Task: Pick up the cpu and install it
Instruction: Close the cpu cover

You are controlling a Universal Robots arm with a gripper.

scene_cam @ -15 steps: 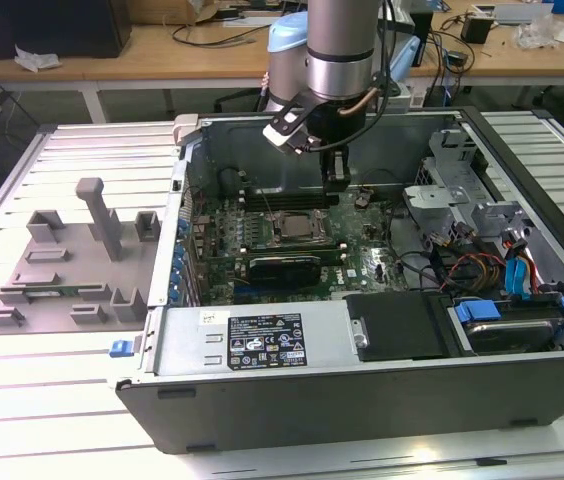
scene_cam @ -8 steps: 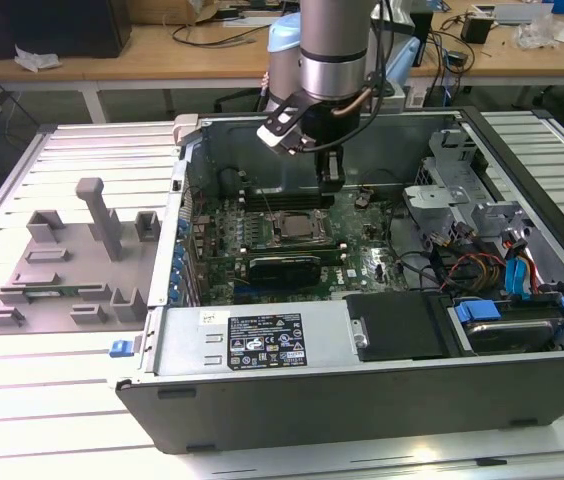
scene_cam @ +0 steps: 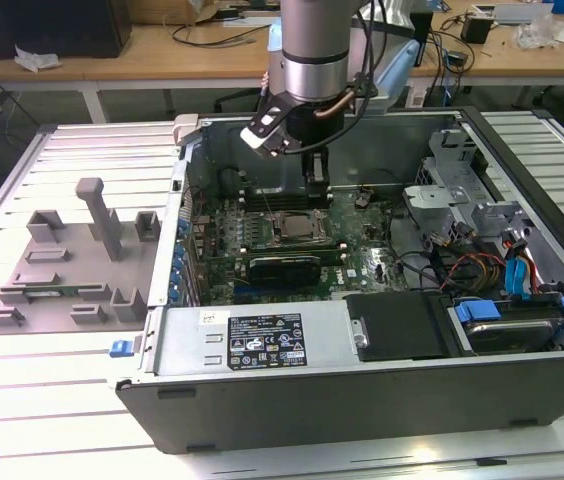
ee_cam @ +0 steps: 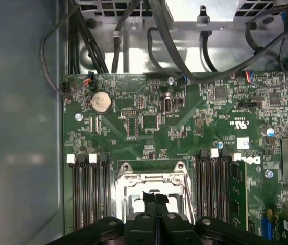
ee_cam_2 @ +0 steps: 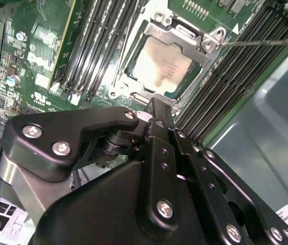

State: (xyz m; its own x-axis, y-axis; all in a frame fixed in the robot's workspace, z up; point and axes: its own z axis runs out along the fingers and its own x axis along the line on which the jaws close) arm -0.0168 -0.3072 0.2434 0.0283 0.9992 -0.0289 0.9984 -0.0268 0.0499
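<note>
Heads up, the cpu (ee_cam_2: 160,65) looks like it's sitting in the socket on the motherboard (ee_cam: 149,127) right now. Its silver top faces up, the metal socket frame (ee_cam_2: 182,34) wraps its edges, and memory slots (ee_cam_2: 95,46) run along either side. Your jaws hang right above it, pinched together with nothing between them as far as I can tell in both wrist views. I'd say they're just clear of the chip rather than touching it. In the exterior view the arm (scene_cam: 312,60) reaches down into the open computer case (scene_cam: 262,400), which lies on the desk (scene_cam: 52,400). The grey fixture block (scene_cam: 62,285) sits outside the case at the exterior view's left. On handling: I'd treat that chip as light and totally stiff but slick on top, so pressing on the lid gets you nothing. Opposite side edges are the only sensible place to hold, and they're thin, so there isn't much bite. The frame crowds those edges too, which leaves the jaws little room. The fragile part is the contact side and the socket beneath, so any tilt or sideways drag is where I'd expect damage.
</note>
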